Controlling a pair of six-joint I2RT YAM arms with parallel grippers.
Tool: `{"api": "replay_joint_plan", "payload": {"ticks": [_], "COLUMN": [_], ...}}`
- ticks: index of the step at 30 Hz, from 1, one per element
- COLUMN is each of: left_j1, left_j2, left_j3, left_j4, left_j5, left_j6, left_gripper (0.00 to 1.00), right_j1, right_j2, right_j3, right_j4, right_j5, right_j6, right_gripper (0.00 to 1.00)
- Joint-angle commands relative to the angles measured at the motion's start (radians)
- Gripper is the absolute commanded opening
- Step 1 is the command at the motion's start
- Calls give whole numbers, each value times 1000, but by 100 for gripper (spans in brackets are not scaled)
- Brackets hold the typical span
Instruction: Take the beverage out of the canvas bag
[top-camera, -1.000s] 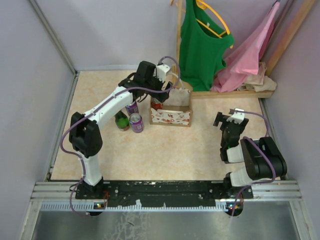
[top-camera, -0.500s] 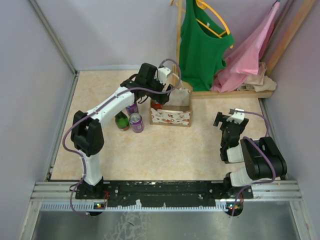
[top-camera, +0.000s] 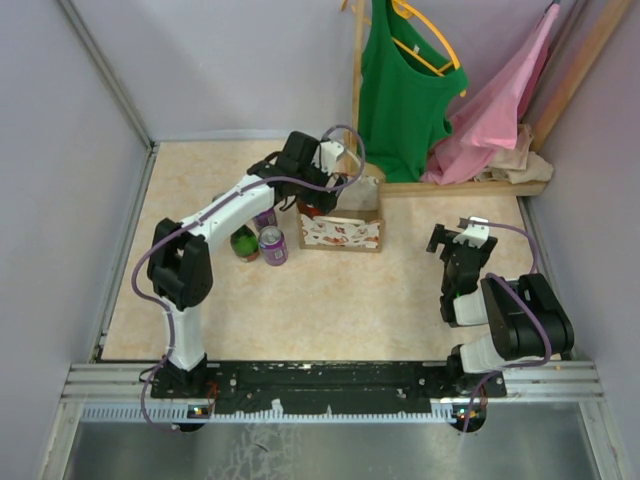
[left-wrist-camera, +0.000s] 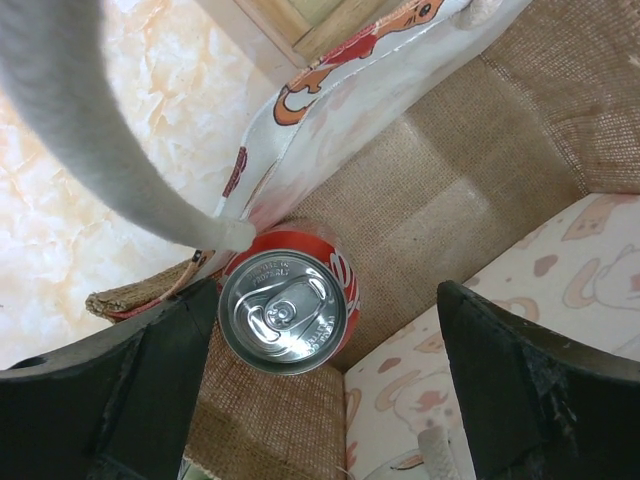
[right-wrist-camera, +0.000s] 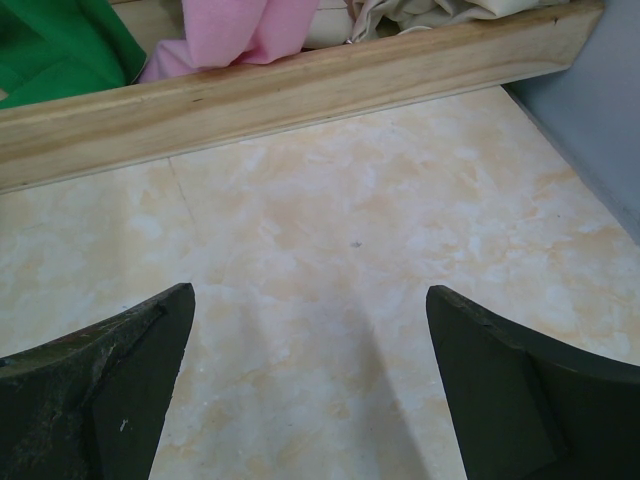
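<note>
Red can (left-wrist-camera: 287, 310), long axis seemingly vertical

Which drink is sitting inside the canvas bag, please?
The red can, upright in a corner of the canvas bag; the purple can and green bottle stand outside it.

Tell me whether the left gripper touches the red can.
Cannot tell. The left wrist view shows the left gripper open over the can: one finger clear of it, the other's edge meeting its rim, depth unclear.
</note>
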Motion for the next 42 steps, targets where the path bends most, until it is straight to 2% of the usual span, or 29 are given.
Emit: {"api": "replay_joint_plan", "payload": {"ticks": [1, 14, 18, 21, 22, 25, 26, 29, 30, 42], "left_j1": [-2, -6, -8, -11, -10, -11, -12, -16, -19, -67], "left_j2": [34, 114, 127, 134, 136, 135, 135, 131, 128, 55], "left_j3": [4, 28, 36, 45, 51, 64, 69, 92, 100, 229], "left_j4": [-27, -69, -78, -88, -90, -92, -91, -92, -92, -97], "left_j5": [-43, -72, -64, -55, -52, -43, -39, -39, -37, 4], "left_j6": [-4, -16, -16, -15, -14, -15, -15, -8, -1, 72], "left_gripper": [97, 96, 91, 78, 70, 32, 22, 3, 0, 0], "right_j1": [-5, -5, -5, -5, -5, -5, -5, -5, -5, -5], "right_j2": [-8, -8, -8, -8, -8, -8, -8, -7, -8, -8], "right_j3": [21, 21, 21, 20, 21, 21, 20, 20, 20, 20], "right_j4": [43, 43, 43, 43, 43, 43, 43, 43, 43, 43], "right_j5": [5, 5, 4, 3, 4, 5, 5, 4, 5, 5], "right_j6": [0, -1, -1, 0, 0, 0, -1, -1, -1, -1], "right_gripper": [99, 99, 99, 99, 99, 99, 99, 99, 99, 99]}}
